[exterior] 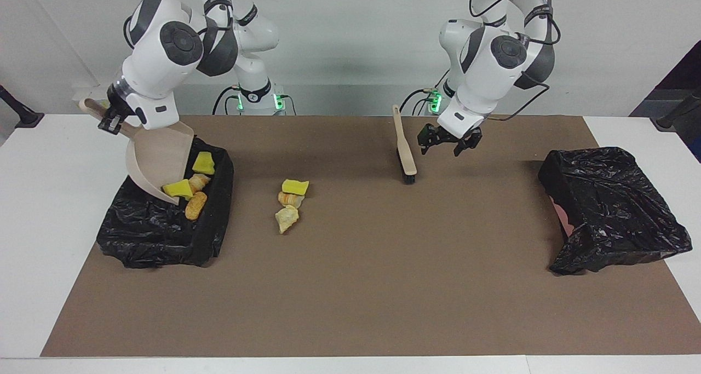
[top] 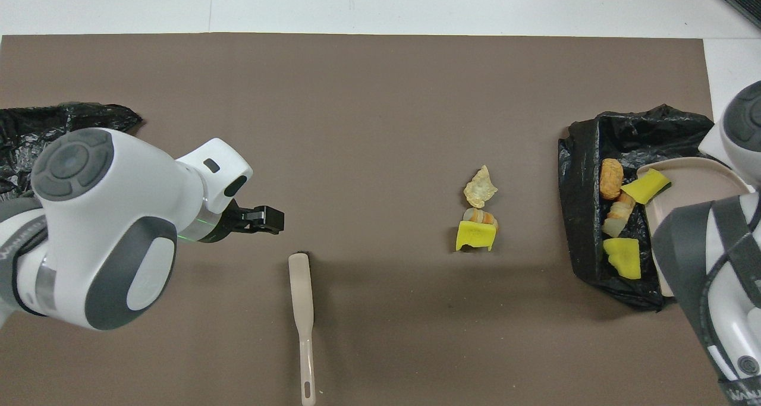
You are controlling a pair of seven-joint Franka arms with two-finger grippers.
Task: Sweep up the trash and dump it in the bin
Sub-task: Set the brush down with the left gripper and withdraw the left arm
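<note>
Black fingers of the right gripper [exterior: 111, 123] pinch the handle of a beige dustpan [exterior: 160, 160], which is tipped steeply, its lip down over a black-lined bin [exterior: 164, 231] at the right arm's end of the table. Four pieces of the trash [exterior: 189, 190], two yellow sponge chunks and two orange-tan bread-like bits, lie at the pan's lip and on the liner inside the bin. The left gripper [exterior: 450, 144] hangs with its fingers spread and nothing between them, over bare brown mat [exterior: 350, 286] just beside a brush [exterior: 405, 152], apart from it. That brush lies on the mat with its pale handle pointing toward the robots and its dark bristle head away from them.

Three more lumps [exterior: 290, 204] sit in a short row on the mat between the brush and the bin: a yellow sponge chunk nearest the robots, an orange-striped bit touching it, and a beige bit farthest. Nothing stands between them and the brush. A second black-lined bin [exterior: 610, 209] sits at the left arm's end of the table, lying on its side, with a pink patch showing at its mouth.
</note>
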